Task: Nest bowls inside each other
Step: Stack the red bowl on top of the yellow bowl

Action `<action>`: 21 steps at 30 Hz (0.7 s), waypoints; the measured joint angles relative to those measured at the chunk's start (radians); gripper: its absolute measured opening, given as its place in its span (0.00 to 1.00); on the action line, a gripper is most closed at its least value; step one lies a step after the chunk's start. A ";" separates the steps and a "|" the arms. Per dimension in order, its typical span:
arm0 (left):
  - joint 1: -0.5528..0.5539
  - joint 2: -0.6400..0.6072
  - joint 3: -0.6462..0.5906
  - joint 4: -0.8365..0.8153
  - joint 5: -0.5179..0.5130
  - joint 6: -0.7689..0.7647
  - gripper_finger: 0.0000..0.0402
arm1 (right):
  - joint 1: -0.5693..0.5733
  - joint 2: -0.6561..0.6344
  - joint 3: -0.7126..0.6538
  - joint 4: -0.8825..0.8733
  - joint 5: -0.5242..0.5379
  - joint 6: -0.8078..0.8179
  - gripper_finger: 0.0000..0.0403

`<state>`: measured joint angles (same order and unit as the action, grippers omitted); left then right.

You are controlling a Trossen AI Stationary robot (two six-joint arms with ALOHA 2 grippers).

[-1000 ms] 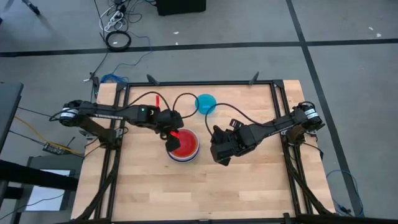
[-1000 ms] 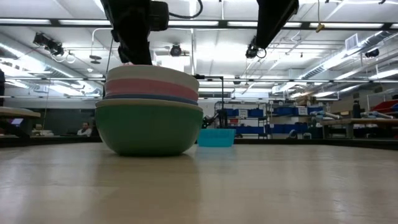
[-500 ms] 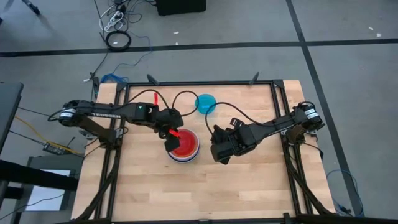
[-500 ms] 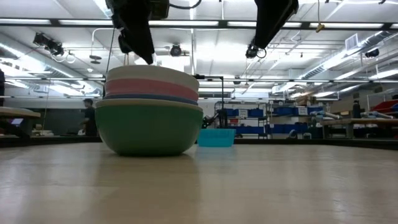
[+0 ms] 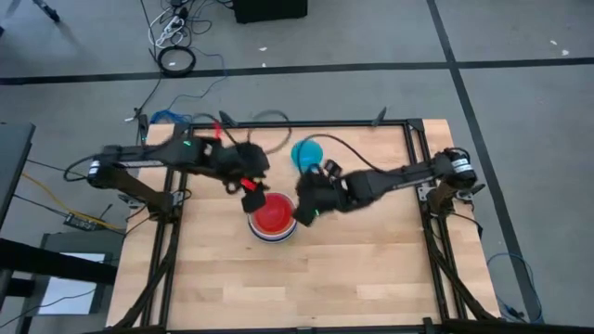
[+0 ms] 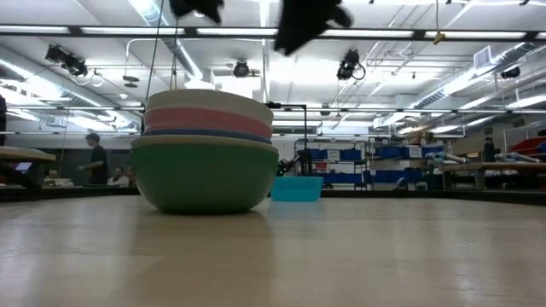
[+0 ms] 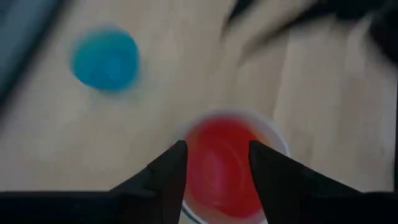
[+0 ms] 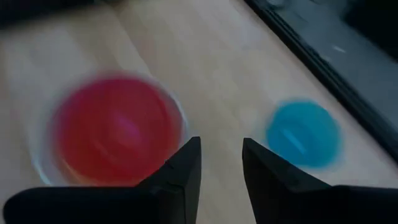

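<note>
Nested bowl stack (image 5: 273,217) near table centre; red bowl (image 7: 224,163) uppermost, green bowl (image 6: 205,176) at base, pink and white bands between. Cyan bowl (image 5: 307,154) sits alone, well apart toward far edge. Left gripper (image 5: 249,190) above stack's far-left rim, fingers apart, empty. Right gripper (image 5: 304,210) just beside stack's right, fingers (image 8: 180,171) parted, holding nothing.

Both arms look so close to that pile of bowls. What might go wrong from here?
Both tools hang empty right over the stack: the left tool and right tool might bump each other or knock it. The cyan bowl sits alone near the table's far edge, so a clumsy grab may push it off.
</note>
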<state>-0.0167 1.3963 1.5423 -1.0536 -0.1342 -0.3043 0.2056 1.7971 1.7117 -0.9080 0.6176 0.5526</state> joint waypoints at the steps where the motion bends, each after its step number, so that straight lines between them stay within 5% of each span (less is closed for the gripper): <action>1: -0.003 -0.004 0.047 -0.017 -0.026 0.013 0.45 | -0.022 0.002 -0.003 0.069 -0.034 -0.030 0.26; 9: -0.003 -0.065 0.326 -0.039 -0.106 0.098 0.45 | -0.134 0.007 -0.186 0.687 -0.347 -0.099 0.25; 14: -0.004 -0.108 0.381 -0.036 -0.155 0.118 0.45 | -0.135 0.045 -0.316 1.041 -0.384 -0.076 0.25; 21: -0.003 -0.143 0.380 -0.049 -0.180 0.113 0.45 | -0.138 0.159 -0.352 1.122 -0.377 -0.010 0.25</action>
<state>-0.0196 1.2537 1.9221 -1.1027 -0.3143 -0.1910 0.0673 1.9558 1.3602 0.2137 0.2405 0.5425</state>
